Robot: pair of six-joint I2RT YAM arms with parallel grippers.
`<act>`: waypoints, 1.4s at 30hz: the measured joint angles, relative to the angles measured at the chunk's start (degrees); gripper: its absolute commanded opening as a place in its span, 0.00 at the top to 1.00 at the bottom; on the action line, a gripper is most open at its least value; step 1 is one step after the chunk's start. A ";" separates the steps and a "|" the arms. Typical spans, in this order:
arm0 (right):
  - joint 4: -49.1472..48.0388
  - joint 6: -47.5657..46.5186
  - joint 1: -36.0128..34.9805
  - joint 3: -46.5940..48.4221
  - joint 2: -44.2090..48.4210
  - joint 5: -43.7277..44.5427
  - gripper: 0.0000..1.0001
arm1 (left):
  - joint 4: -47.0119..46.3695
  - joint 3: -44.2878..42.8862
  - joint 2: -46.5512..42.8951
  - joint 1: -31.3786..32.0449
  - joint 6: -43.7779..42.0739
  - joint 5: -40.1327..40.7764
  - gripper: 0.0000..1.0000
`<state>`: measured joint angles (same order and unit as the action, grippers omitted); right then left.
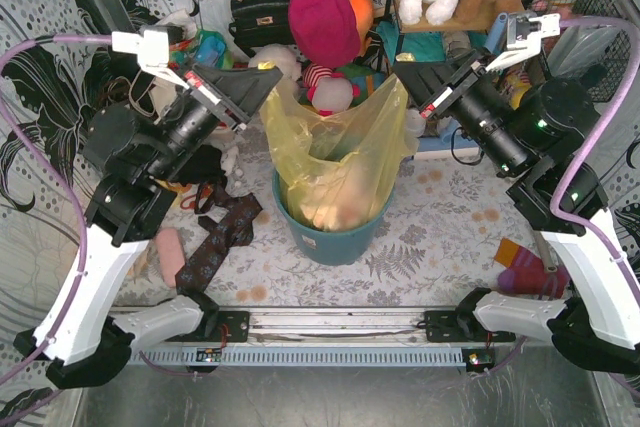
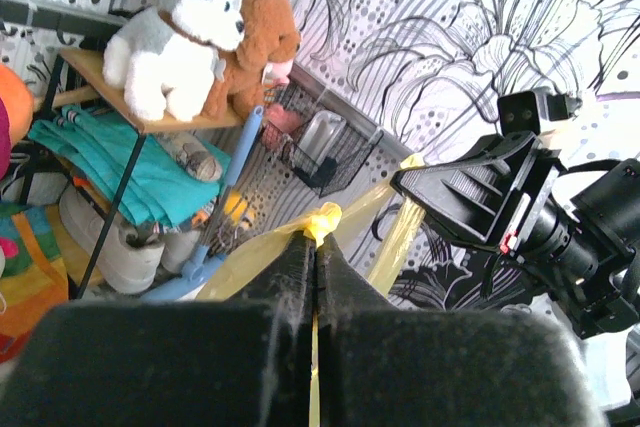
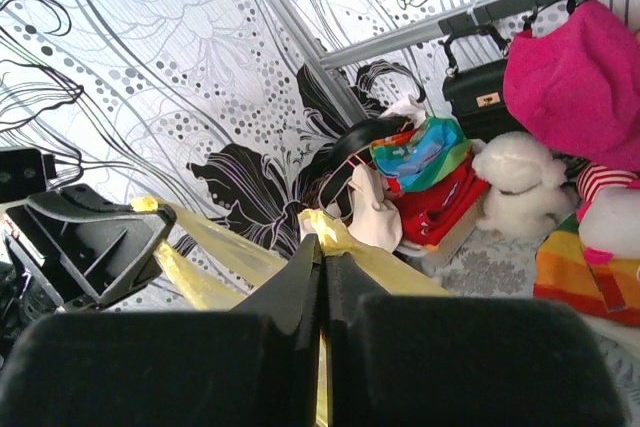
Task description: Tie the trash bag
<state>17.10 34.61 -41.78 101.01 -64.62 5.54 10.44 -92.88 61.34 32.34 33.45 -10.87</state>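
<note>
While left gripper (image 2: 313, 239) and right gripper (image 3: 321, 247) pinch translucent yellow-green plastic trash bag (image 1: 340, 147) corners, you should cross them next.

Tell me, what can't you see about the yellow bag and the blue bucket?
- Top view: what is inside the bag; wrinkly plastic blurs it to a pale lump.
- Top view: the bucket's inside; the bag fills it.
- Left wrist view: the bag's body; the left gripper, shut on its edge, blocks it.
- Right wrist view: the same, behind the right gripper.
</note>
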 measured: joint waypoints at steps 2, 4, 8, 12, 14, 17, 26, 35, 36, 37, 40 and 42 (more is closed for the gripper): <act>-0.22 -0.68 0.00 0.24 -0.04 0.26 1.00 | -1.46 2.12 -1.95 0.00 0.44 2.03 1.00; -0.22 -1.11 0.00 0.22 -0.04 0.66 1.00 | -1.99 4.87 -4.83 0.00 1.16 5.49 1.00; 0.33 -1.25 -0.02 -1.49 0.94 4.20 1.00 | -1.66 11.93 -12.20 0.00 4.17 16.00 1.00; 1.09 -0.17 -0.04 -10.05 6.23 11.04 1.00 | -0.28 19.93 -20.04 -0.04 6.60 26.82 1.00; 1.68 0.85 -0.04 -14.53 9.11 14.10 1.00 | 0.46 22.14 -22.71 -0.09 7.26 31.39 1.00; 1.62 2.05 -0.04 -18.25 11.21 16.39 1.00 | 0.46 23.91 -24.72 -0.09 7.69 35.74 1.00; -3.50 0.59 -0.04 -8.61 2.43 4.63 1.00 | -11.23 19.69 -16.02 -0.20 3.87 18.69 1.00; -5.55 0.24 -0.07 5.81 -7.34 -11.23 1.00 | -18.95 11.85 -5.22 -0.15 2.95 -6.47 1.00; -5.75 0.26 -0.07 4.42 -6.67 -11.37 1.00 | -19.06 12.41 -5.86 -0.15 2.80 -7.04 1.00; -5.99 0.28 -0.07 2.21 -5.55 -11.32 1.00 | -19.19 13.16 -6.69 -0.15 2.69 -7.30 1.00; -5.95 0.55 -0.07 -6.67 -0.87 -9.97 1.00 | -19.30 16.79 -10.25 -0.15 2.38 -6.49 1.00; -5.70 0.94 -0.07 -12.00 1.84 -8.46 1.00 | -18.97 19.34 -12.22 -0.15 2.01 -4.90 1.00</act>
<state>11.40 35.55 -41.85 89.01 -62.78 -2.92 -8.54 -73.54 49.12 32.18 35.46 -15.77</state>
